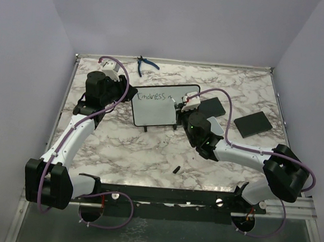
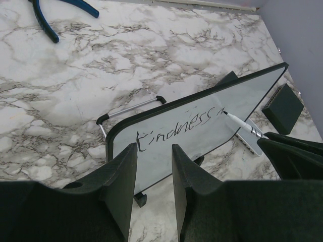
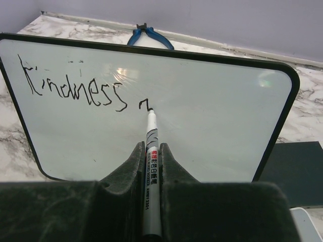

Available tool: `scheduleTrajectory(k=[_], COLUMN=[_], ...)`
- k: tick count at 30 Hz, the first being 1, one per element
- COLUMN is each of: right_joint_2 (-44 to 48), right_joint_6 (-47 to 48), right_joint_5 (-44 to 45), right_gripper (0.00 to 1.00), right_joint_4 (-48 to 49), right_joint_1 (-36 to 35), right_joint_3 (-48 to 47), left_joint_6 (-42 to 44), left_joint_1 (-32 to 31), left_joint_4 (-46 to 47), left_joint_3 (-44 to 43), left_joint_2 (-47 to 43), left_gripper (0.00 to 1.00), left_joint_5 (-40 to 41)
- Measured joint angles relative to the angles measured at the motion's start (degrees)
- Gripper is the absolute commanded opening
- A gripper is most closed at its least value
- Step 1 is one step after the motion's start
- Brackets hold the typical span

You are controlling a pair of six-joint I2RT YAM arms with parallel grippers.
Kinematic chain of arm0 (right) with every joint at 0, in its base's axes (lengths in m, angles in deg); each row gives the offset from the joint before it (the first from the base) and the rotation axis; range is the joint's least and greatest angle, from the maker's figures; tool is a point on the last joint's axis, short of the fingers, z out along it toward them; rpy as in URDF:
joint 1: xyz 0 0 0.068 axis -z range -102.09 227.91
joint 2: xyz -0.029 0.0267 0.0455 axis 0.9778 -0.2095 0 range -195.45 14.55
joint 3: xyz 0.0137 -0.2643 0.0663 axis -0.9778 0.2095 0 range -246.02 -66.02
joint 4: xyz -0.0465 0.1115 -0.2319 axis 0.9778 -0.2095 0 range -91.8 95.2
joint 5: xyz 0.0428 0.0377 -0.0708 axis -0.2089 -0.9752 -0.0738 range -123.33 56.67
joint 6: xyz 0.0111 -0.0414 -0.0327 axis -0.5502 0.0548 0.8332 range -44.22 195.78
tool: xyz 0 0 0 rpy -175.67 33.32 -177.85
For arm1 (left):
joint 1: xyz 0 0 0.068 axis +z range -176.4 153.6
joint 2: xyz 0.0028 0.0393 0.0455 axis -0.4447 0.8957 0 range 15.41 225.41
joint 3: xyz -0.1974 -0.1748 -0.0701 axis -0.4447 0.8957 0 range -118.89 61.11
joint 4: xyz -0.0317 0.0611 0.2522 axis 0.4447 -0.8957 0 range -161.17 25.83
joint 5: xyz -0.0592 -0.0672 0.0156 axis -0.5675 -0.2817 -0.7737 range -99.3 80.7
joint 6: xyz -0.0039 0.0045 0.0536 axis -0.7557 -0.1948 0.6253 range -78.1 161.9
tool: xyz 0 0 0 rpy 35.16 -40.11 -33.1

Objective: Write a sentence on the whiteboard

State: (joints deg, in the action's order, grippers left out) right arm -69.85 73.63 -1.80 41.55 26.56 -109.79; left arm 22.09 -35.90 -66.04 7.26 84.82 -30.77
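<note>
Right wrist: fingers (image 3: 132, 169) clamp marker (image 3: 151, 146).

The left arm (image 1: 71, 136) and right arm (image 1: 243, 156) look alike, with slim white links between chunky black joint housings and a purple cable (image 1: 227, 123) looping along each. The left pincer (image 2: 154, 174) and right pincer (image 3: 150, 151) have matte black, wedge-shaped fingers
</note>
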Motion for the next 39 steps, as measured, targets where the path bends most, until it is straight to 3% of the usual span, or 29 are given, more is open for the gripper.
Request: scheduleTrajectory(k=[39], right_joint_2=[3.76], right_joint_6=[0.13], right_joint_5=[1.79], right_gripper=[0.0], right_joint_4=[-0.09], right_joint_1=[0.0], right_joint_3=[2.34], left_joint_6=[0.0], left_joint_1=[0.0], left_joint_4=[0.0], left_joint_3=[-0.02], left_joint_2=[0.0], left_gripper=[0.35], left_joint_5=[0.0])
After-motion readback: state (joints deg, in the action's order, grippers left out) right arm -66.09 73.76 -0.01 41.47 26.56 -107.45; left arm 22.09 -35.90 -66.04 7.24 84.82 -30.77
